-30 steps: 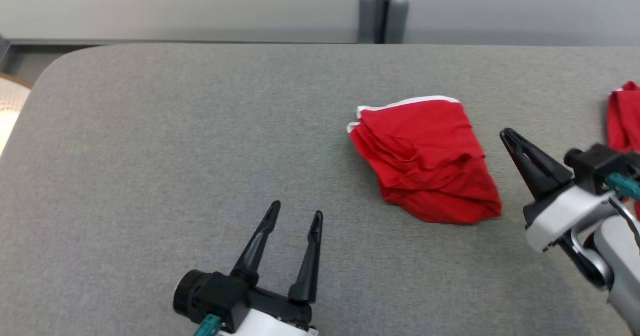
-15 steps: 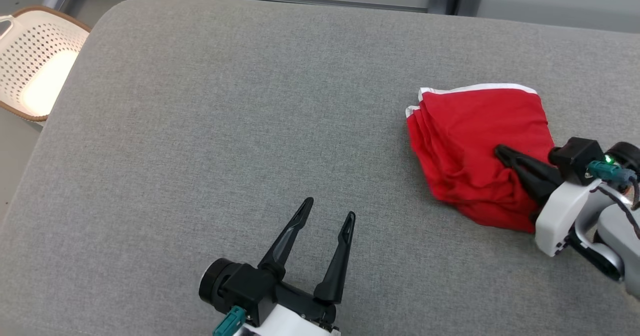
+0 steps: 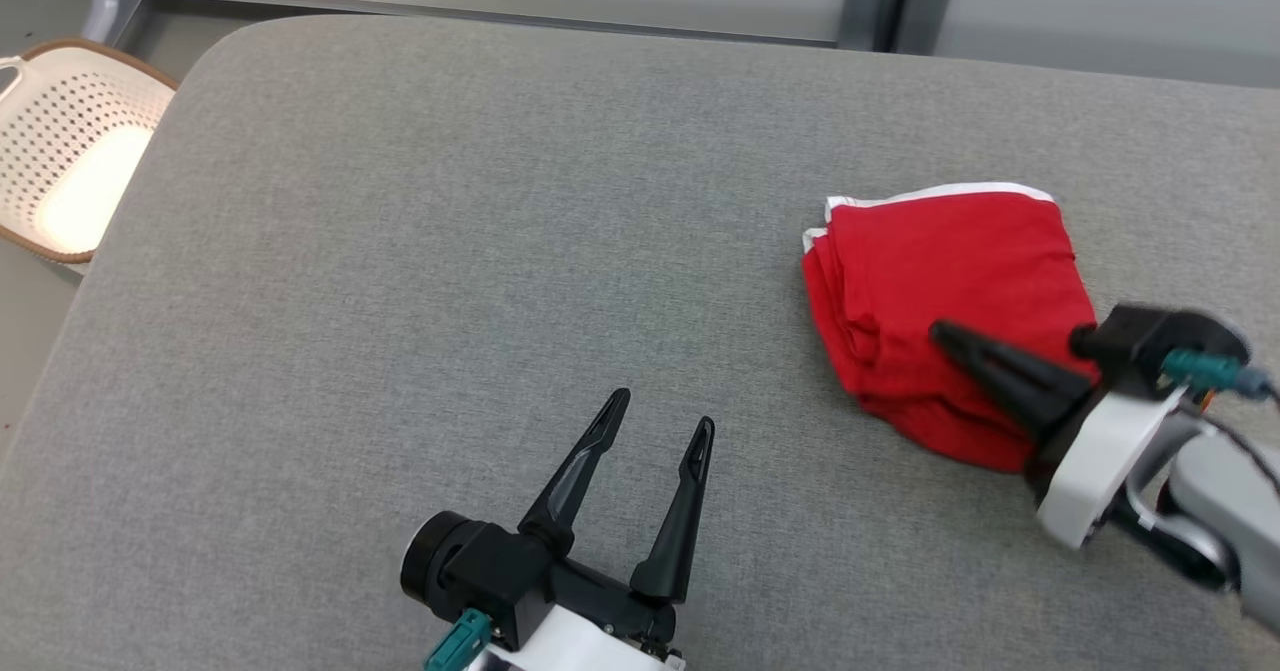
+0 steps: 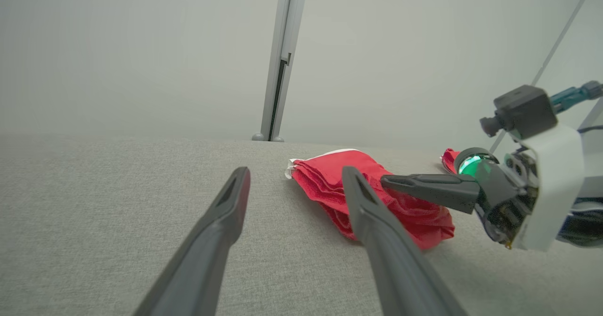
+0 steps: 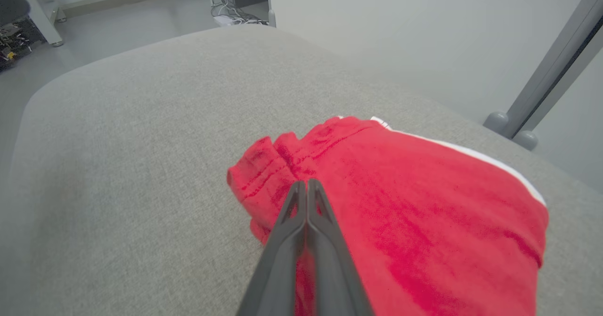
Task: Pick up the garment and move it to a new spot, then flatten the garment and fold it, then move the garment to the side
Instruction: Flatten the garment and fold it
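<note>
The folded red garment [image 3: 930, 271] with a white trim lies on the right part of the grey table [image 3: 400, 251]; it also shows in the left wrist view [image 4: 320, 179] and the right wrist view [image 5: 424, 203]. My right gripper [image 3: 940, 333] is shut, fingers pressed together, pointing left over the garment's near part [image 5: 306, 184]. From the side its tips [image 4: 384, 182] sit just above the cloth; whether they touch it I cannot tell. My left gripper [image 3: 662, 411] stands open near the table's front edge, well left of the garment, with nothing between its fingers [image 4: 296, 171].
A white perforated basket [image 3: 60, 151] stands on the floor past the table's left edge. A second bit of red cloth [image 4: 450, 158] lies behind the right gripper. A grey post [image 3: 895, 1] rises behind the table's far edge.
The head camera has swung, shifting the whole picture. My right gripper has moved from beside the garment's right edge to over it, then further left. The left gripper has stayed open.
</note>
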Controlling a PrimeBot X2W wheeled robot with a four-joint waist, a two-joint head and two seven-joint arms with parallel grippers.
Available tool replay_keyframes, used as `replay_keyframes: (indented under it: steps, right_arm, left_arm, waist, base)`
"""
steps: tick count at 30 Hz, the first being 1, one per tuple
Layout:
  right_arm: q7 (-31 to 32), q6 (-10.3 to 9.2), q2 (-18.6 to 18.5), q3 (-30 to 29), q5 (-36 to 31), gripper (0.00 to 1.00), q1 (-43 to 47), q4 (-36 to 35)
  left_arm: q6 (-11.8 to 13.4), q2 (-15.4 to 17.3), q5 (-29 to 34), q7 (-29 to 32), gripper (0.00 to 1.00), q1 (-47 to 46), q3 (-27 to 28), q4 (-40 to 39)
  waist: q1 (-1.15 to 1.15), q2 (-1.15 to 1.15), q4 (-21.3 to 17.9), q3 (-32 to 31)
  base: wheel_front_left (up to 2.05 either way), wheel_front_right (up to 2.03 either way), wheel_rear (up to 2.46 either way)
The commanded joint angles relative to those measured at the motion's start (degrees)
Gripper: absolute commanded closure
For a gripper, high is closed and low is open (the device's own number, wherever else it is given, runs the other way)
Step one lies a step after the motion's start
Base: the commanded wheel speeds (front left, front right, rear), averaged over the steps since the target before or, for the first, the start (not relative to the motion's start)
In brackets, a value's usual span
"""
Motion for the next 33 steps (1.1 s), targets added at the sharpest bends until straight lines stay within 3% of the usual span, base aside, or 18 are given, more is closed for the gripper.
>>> replay_keyframes:
  steps: [1,8,14,20,26,28,33]
  right_arm:
    - [-0.5,-0.05,-0.3,-0.1,0.4,1.00,-0.7,0.9]
    - [-0.9,-0.04,3.1,-2.3,0.2,1.00,-4.5,13.0]
    - [-1.0,-0.03,9.4,-0.9,0.8,1.00,-0.7,20.2]
    - [-1.0,-0.03,14.8,-1.7,3.2,1.00,6.6,19.2]
    - [-1.0,-0.04,19.8,-10.3,-0.7,1.00,13.7,11.1]
    - [-1.0,-0.04,21.4,-15.0,-4.1,0.00,16.2,8.4]
    - [-1.0,-0.04,24.2,-27.8,-13.7,0.00,22.4,1.2]
  left_arm:
    - [0.3,0.2,-0.1,-0.3,0.00,0.1,0.2,-0.2]
    - [0.0,0.3,-0.7,-0.3,0.00,-0.2,-1.4,-0.9]
    - [0.4,0.2,-1.1,-0.3,0.00,0.3,-1.7,-0.8]
    - [0.8,0.2,-1.4,-0.3,0.00,1.1,-0.3,-2.5]
    - [1.3,0.2,-0.5,-0.3,0.00,3.6,3.1,-2.0]
    - [1.6,0.2,-0.5,-0.3,0.00,4.9,5.4,-1.9]
    - [2.8,0.2,0.5,-0.3,0.00,8.4,13.0,-2.4]
  waist:
    - [0.00,0.00,0.5,0.1]
    - [0.00,0.00,4.8,0.8]
    - [0.00,0.00,6.9,-0.2]
    - [0.00,0.00,5.7,-2.6]
    - [0.00,0.00,0.7,-6.3]
    - [0.00,0.00,-1.9,-7.8]
    - [0.00,0.00,-8.9,-10.6]
  base:
    - [0.00,0.00,0.00]
    - [0.00,0.00,0.00]
    - [0.00,0.00,0.00]
    - [0.00,0.00,0.00]
    - [0.00,0.00,0.00]
    - [0.00,0.00,0.00]
    - [0.00,0.00,0.00]
